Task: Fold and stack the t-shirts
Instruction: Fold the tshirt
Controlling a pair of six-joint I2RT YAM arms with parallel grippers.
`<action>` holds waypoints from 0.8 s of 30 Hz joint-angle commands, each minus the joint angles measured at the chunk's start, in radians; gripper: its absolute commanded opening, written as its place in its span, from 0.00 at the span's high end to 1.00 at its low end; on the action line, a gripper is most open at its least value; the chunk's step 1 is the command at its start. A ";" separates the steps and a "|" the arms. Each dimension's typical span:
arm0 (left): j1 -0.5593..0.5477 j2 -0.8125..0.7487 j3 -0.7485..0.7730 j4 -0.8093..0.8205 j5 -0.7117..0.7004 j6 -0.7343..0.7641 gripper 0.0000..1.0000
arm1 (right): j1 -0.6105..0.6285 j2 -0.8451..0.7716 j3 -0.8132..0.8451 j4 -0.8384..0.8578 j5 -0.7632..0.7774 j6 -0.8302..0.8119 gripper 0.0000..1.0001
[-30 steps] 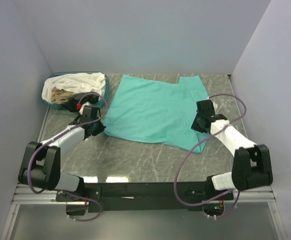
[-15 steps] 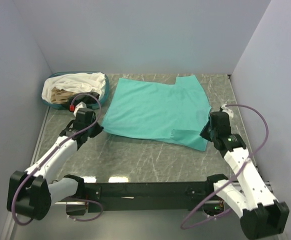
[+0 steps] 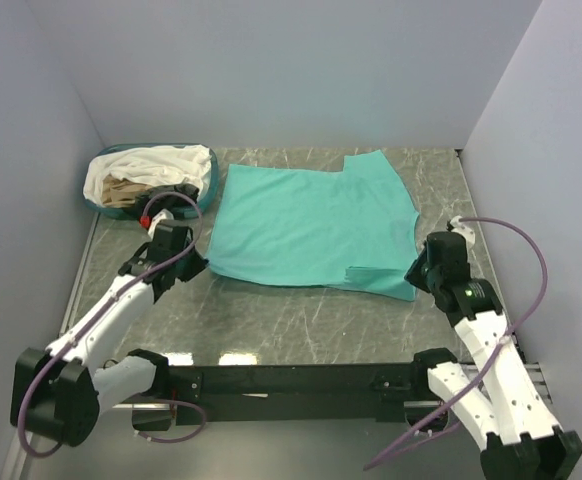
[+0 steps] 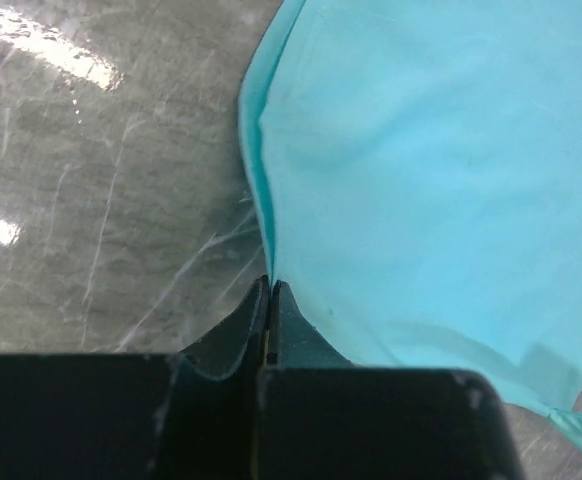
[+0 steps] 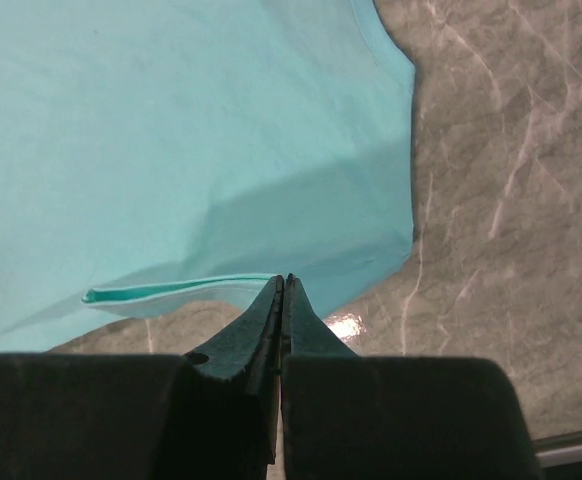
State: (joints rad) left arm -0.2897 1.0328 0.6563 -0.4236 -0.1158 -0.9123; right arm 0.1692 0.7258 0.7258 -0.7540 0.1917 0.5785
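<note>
A plain teal-green t-shirt (image 3: 311,220) lies spread partly on the marble table, its near edge held up. My left gripper (image 3: 197,264) is shut on its near-left edge; in the left wrist view the shut tips (image 4: 269,284) meet the cloth's edge (image 4: 421,180). My right gripper (image 3: 415,273) is shut on the near-right corner, where a hem strip (image 3: 376,272) is folded over; the right wrist view shows the tips (image 5: 283,280) pinching that hem (image 5: 171,292). A white t-shirt (image 3: 161,160), a beige one (image 3: 121,188) and a black one (image 3: 178,190) lie heaped at the far left.
The heaped shirts lie in an oval teal-rimmed basket (image 3: 211,186) in the far-left corner. Pale walls close the table at the left, back and right. Bare marble (image 3: 301,320) shows between the shirt and the arm bases.
Both arms have risen while holding the shirt. The shirt has shifted and its near edge has been lifted higher, and a hem strip now lies folded over at its near-right corner.
</note>
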 commanded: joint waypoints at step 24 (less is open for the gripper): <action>0.007 0.610 0.509 0.056 -0.107 0.009 0.99 | -0.140 0.550 0.320 0.349 -0.080 -0.189 1.00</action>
State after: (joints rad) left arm -0.2867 1.6272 1.1061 -0.3916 -0.1669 -0.9043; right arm 0.0460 1.2442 0.9855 -0.4919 0.1429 0.4389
